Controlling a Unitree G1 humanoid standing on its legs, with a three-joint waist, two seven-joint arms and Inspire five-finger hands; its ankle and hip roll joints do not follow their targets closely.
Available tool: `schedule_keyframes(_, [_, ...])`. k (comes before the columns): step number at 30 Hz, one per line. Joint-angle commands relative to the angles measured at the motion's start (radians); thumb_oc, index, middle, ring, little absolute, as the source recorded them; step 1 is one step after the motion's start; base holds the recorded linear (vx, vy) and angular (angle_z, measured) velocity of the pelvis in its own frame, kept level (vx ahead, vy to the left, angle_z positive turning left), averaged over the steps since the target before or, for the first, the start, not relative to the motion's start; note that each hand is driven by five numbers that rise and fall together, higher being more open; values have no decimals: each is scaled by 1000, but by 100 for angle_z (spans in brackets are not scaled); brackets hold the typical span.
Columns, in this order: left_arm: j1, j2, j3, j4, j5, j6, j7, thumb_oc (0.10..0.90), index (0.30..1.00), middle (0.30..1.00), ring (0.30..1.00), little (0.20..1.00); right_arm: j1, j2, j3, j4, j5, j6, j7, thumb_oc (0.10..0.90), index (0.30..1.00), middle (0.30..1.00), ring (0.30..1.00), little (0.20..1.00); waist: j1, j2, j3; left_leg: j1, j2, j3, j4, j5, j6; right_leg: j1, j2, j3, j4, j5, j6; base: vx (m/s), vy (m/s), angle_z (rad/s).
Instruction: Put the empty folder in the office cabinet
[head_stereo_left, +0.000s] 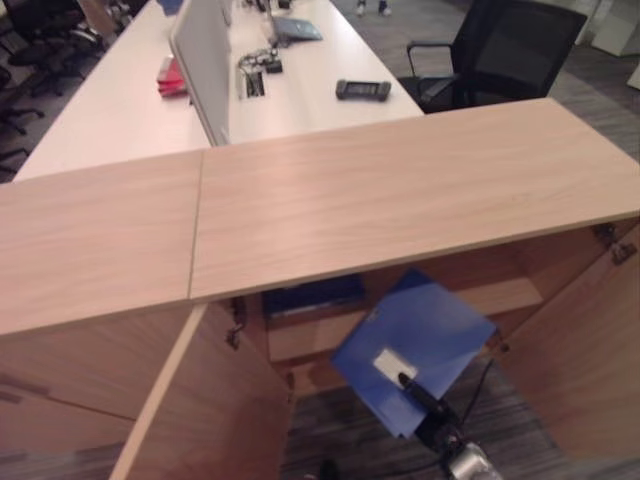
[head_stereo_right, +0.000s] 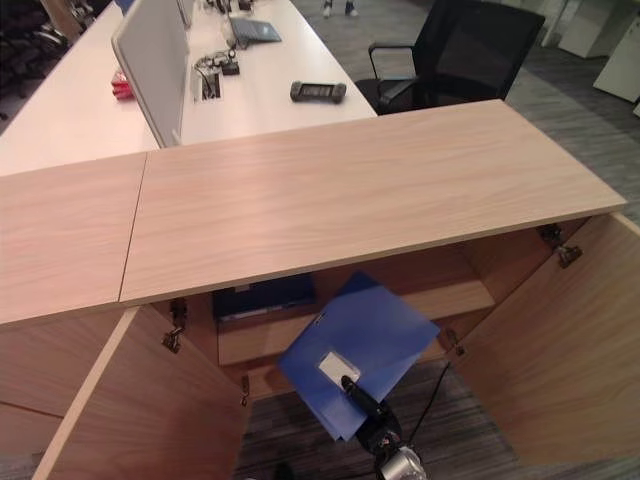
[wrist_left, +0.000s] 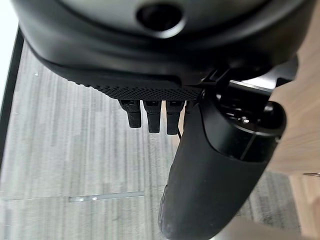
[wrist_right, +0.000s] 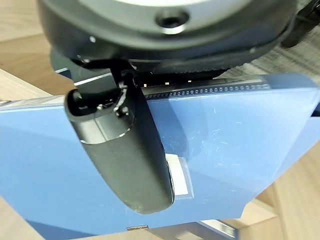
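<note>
A blue folder (head_stereo_left: 420, 340) with a white label is held flat in front of the open wooden cabinet (head_stereo_left: 480, 290), its far corner reaching toward the shelf under the top board. My right hand (head_stereo_left: 425, 400) grips the folder's near edge, thumb (wrist_right: 130, 150) pressed on top of the blue cover (wrist_right: 240, 145). My left hand (wrist_left: 200, 165) hangs over grey carpet, its fingers (wrist_left: 150, 115) straight and holding nothing.
Both cabinet doors (head_stereo_right: 130, 400) (head_stereo_right: 560, 340) stand open to either side. Dark blue folders (head_stereo_left: 312, 296) lie on the inner shelf at the left. Behind the cabinet top (head_stereo_left: 400, 190) is a white desk (head_stereo_left: 300, 90) and a black office chair (head_stereo_left: 500, 55).
</note>
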Motion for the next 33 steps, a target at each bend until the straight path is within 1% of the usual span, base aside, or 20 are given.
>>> schedule_keyframes(1, [36, 75, 21, 65, -25, 17, 19, 800, 900, 900, 900, 900, -66, 13, 3, -115, -6, -32, 90, 400, 300, 300, 300, 300, 10, -8, -73, 21, 4, -9, -34, -101, 0, -61, -18, 50, -31, 166, 9, 75, -246, -27])
schedule_keyframes(4, [24, 87, 29, 68, -35, 18, 23, 800, 900, 900, 900, 900, -68, 5, 40, -144, -22, -27, 94, 400, 300, 300, 300, 300, 4, -12, -74, 42, 37, 0, -37, -94, -28, -60, 24, 77, -56, 103, 1, 73, -248, -36])
schedule_keyframes(5, [24, 87, 29, 68, -35, 18, 23, 800, 900, 900, 900, 900, -68, 5, 40, -145, -22, -27, 94, 400, 300, 300, 300, 300, 4, -12, -74, 42, 38, 0, -38, -94, -29, -60, 25, 77, -55, 102, 0, 109, -304, -40])
schedule_keyframes(6, [15, 88, 30, 67, -45, 13, 27, 800, 900, 900, 900, 900, -66, 0, 63, -154, -22, -24, 101, 400, 300, 300, 300, 300, -5, -11, -70, 56, 64, 0, -35, -91, -49, -55, 49, 90, -57, 54, -10, 119, -330, -26])
schedule_keyframes(8, [7, 91, 30, 65, -60, 10, 37, 800, 900, 900, 900, 900, -64, -11, 76, -151, -17, -19, 106, 400, 300, 300, 300, 300, -13, -6, -65, 67, 101, -10, -31, -81, -73, -58, 73, 85, -34, 5, -23, 156, -472, -18])
schedule_keyframes(9, [-2, 90, 24, 57, -77, 5, 46, 800, 900, 900, 900, 900, -63, -29, 93, -157, -17, -15, 110, 400, 300, 300, 300, 300, -20, 6, -58, 71, 149, -24, -28, -63, -99, -62, 99, 72, 6, -50, -42, 112, -384, -10])
schedule_keyframes(10, [-2, 90, 24, 57, -77, 5, 46, 800, 900, 900, 900, 900, -63, -29, 93, -158, -17, -15, 110, 400, 300, 300, 300, 300, -21, 6, -58, 71, 149, -24, -28, -63, -99, -62, 100, 71, 7, -51, -42, 117, -521, 0])
schedule_keyframes(11, [-10, 82, 13, 39, -102, 1, 56, 800, 900, 900, 900, 900, -64, -49, 100, -173, -16, -13, 107, 400, 300, 300, 300, 300, -26, 17, -49, 64, 199, -41, -30, -36, -124, -68, 124, 57, 53, -104, -63, 47, -258, 17])
schedule_keyframes(12, [-10, 82, 13, 39, -102, 2, 56, 800, 900, 900, 900, 900, -64, -49, 100, -173, -15, -13, 107, 400, 300, 300, 300, 300, -27, 17, -49, 64, 199, -42, -30, -35, -125, -68, 124, 57, 54, -105, -64, 91, -485, 34])
schedule_keyframes(13, [-14, 75, 8, 33, -127, -1, 54, 800, 900, 900, 900, 900, -74, -63, 101, -174, -8, -13, 106, 400, 300, 300, 300, 300, -27, 30, -42, 55, 240, -59, -32, -1, -144, -73, 146, 33, 89, -145, -84, 69, -335, 34])
schedule_keyframes(16, [-22, 69, 2, 28, -153, 2, 49, 800, 900, 900, 900, 900, -74, -85, 87, -177, -1, -19, 97, 400, 300, 300, 300, 300, -26, 47, -35, 30, 273, -76, -33, 72, -162, -71, 164, -12, 123, -189, -106, 74, -276, 36])
schedule_keyframes(18, [-21, 63, -2, 25, -152, 4, 46, 800, 900, 900, 900, 900, -71, -95, 73, -175, -5, -19, 93, 400, 300, 300, 300, 300, -28, 49, -32, 16, 267, -71, -23, 72, -152, -63, 163, -30, 126, -197, -111, 55, -120, 34])
schedule_keyframes(20, [-9, 47, -15, 20, -150, 7, 44, 800, 900, 900, 900, 900, -70, -115, 59, -176, -8, -20, 90, 400, 300, 300, 300, 300, -26, 61, -28, -13, 186, -93, 30, 4, -113, -45, 159, -47, 100, -183, -115, 51, -67, 29])
schedule_keyframes(21, [-9, 47, -15, 20, -150, 7, 44, 800, 900, 900, 900, 900, -70, -115, 59, -176, -8, -20, 90, 400, 300, 300, 300, 300, -26, 61, -28, -14, 185, -94, 32, 2, -113, -44, 158, -48, 99, -182, -114, 45, -45, 11])
schedule_keyframes(22, [-12, 41, -16, 31, -151, 5, 40, 800, 900, 900, 900, 900, -77, -108, 48, -169, -16, -27, 88, 400, 300, 300, 300, 300, -22, 63, -29, -49, 100, -113, 64, -46, -87, -29, 163, -59, 75, -169, -113, 41, -43, 16])
schedule_keyframes(24, [-10, 38, -1, 43, -147, 12, 37, 800, 900, 900, 900, 900, -67, -101, 41, -170, -16, -35, 84, 400, 300, 300, 300, 300, -16, 63, -35, -74, 36, -129, 50, -54, -72, -18, 187, -63, 47, -163, -114, 47, -47, 29])
schedule_keyframes(26, [-17, 43, -1, 33, -145, 13, 42, 800, 900, 900, 900, 900, -69, -96, 38, -162, -18, -45, 65, 400, 300, 300, 300, 300, -6, 58, -30, -130, 18, -116, 48, -22, -79, -2, 210, -67, 14, -167, -118, -3, -23, 14])
schedule_keyframes(28, [-17, 43, -1, 32, -142, 17, 43, 800, 900, 900, 900, 900, -72, -82, 35, -153, -9, -43, 65, 400, 300, 300, 300, 300, 2, 57, -28, -135, 26, -107, 37, -7, -84, -4, 220, -58, 11, -173, -121, 3, 32, -2])
schedule_keyframes(30, [-10, 44, -6, 37, -130, 19, 48, 800, 900, 900, 900, 900, -62, -55, 21, -148, 5, -60, 55, 400, 300, 300, 300, 300, 5, 52, -47, -102, 28, -114, -23, 18, -74, -3, 240, -63, 1, -188, -122, 33, 66, -1])
schedule_keyframes(33, [3, 36, -12, 43, -121, 20, 46, 800, 900, 900, 900, 900, -43, -36, 12, -159, 9, -61, 51, 400, 300, 300, 300, 300, 0, 48, -68, -58, 14, -122, -65, 13, -58, 3, 231, -58, -14, -175, -111, 38, 111, -4])
